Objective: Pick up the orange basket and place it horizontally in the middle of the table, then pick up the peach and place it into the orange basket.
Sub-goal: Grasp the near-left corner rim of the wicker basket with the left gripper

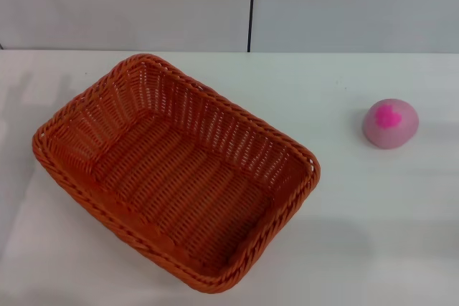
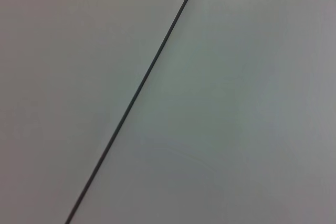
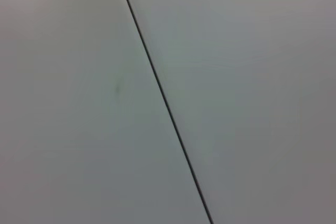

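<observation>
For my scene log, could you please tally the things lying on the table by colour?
Orange: 1, the orange basket, lying askew on the table
Pink: 1, the peach, apart from the basket on the robot's right
Total: 2
No gripper shows in any view.

The head camera looks forward and down from above the table, taking in its far edge and the wall panels behind. Both wrist cameras face plain panels crossed by a dark seam, apparently the same seam the head view shows.
</observation>
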You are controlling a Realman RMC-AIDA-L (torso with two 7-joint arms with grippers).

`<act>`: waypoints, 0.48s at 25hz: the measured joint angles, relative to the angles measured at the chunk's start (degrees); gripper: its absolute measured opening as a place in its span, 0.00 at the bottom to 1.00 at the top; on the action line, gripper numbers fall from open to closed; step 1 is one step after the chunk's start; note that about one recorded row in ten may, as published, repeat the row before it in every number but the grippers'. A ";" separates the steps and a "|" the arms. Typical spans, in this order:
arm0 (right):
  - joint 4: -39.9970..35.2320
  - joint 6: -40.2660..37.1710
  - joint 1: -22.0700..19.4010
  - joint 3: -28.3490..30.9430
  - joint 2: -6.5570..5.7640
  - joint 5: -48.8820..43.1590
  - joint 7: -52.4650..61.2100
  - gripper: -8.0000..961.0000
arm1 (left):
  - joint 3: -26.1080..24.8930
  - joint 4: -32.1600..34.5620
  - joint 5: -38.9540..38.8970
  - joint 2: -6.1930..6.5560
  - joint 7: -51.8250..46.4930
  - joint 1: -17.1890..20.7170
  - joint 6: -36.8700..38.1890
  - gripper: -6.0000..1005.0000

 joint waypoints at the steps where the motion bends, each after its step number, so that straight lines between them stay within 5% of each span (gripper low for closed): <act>1: 0.00 0.00 0.00 0.00 0.00 0.00 0.00 0.60 | 0.00 0.00 0.00 0.00 0.00 0.00 0.00 0.81; 9: -0.56 0.60 -0.35 -1.23 -0.25 -3.13 0.18 0.60 | 2.15 3.38 0.28 0.15 -2.94 -0.38 1.18 0.81; 12: -0.95 0.63 -0.35 -1.26 -0.30 -4.05 0.36 0.60 | 7.58 9.99 2.94 0.33 -6.50 -0.93 0.81 0.81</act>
